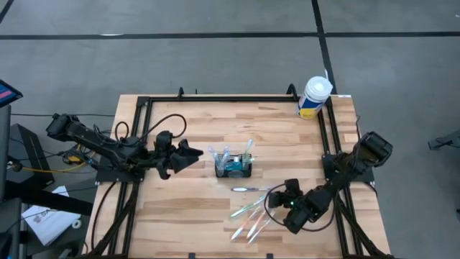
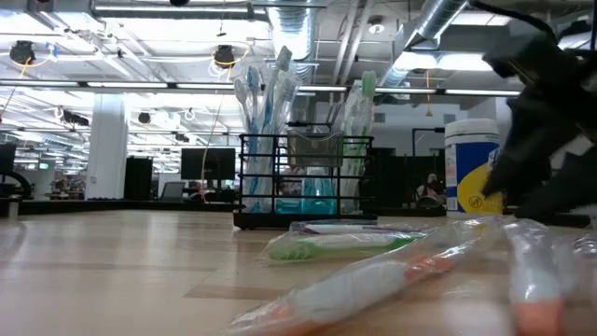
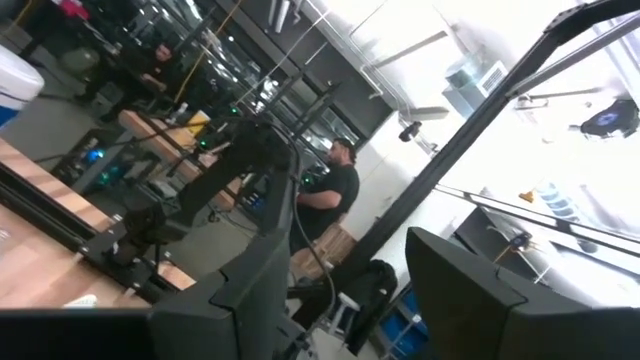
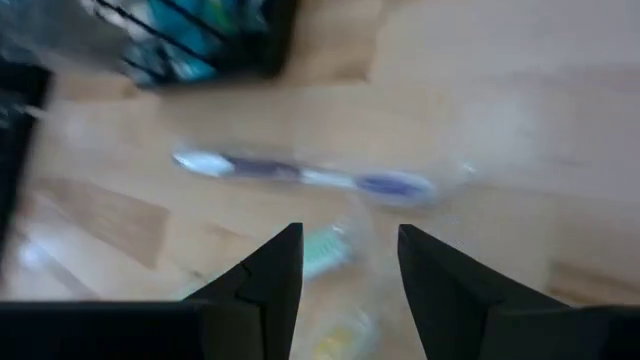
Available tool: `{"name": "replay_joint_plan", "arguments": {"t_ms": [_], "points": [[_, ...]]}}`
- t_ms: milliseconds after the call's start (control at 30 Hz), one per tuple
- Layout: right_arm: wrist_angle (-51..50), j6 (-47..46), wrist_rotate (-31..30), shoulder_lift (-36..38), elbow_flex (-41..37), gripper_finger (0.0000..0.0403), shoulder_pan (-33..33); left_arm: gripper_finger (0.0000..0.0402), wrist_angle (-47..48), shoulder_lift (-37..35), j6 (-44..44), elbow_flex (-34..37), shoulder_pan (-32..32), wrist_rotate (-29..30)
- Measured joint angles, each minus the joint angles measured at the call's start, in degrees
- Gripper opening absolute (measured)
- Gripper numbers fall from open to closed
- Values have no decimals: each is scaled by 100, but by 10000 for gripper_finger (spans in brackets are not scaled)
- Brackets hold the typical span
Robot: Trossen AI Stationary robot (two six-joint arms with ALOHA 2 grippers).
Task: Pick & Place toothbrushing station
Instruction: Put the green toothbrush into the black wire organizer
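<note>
— At the centre of the high view we see the toothbrushing station (image 1: 234, 170), a small black wire-mesh caddy standing upright on the wooden table (image 1: 194, 129), with wrapped toothbrushes sticking up from its compartments and something teal inside.

— Around it?

— Just below it lies a purple toothbrush (image 1: 248, 189); further toward the lower middle, several wrapped toothbrushes (image 1: 251, 219) lie scattered. A white tub (image 1: 314, 97) stands at the table's upper right corner.

— And our grippers?

— Our left gripper (image 1: 188, 157) hovers left of the caddy, fingers apart, holding nothing. Our right gripper (image 1: 280, 198) sits at lower right beside the loose brushes, fingers apart and empty.
</note>
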State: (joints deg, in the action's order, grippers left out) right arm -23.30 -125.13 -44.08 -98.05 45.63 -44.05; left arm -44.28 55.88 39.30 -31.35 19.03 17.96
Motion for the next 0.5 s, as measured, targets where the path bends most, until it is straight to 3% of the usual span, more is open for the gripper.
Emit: {"name": "replay_joint_plan", "arguments": {"t_ms": [500], "points": [[460, 60, 71, -51, 9, 156, 106, 198, 86, 0, 14, 0, 0, -193]]}}
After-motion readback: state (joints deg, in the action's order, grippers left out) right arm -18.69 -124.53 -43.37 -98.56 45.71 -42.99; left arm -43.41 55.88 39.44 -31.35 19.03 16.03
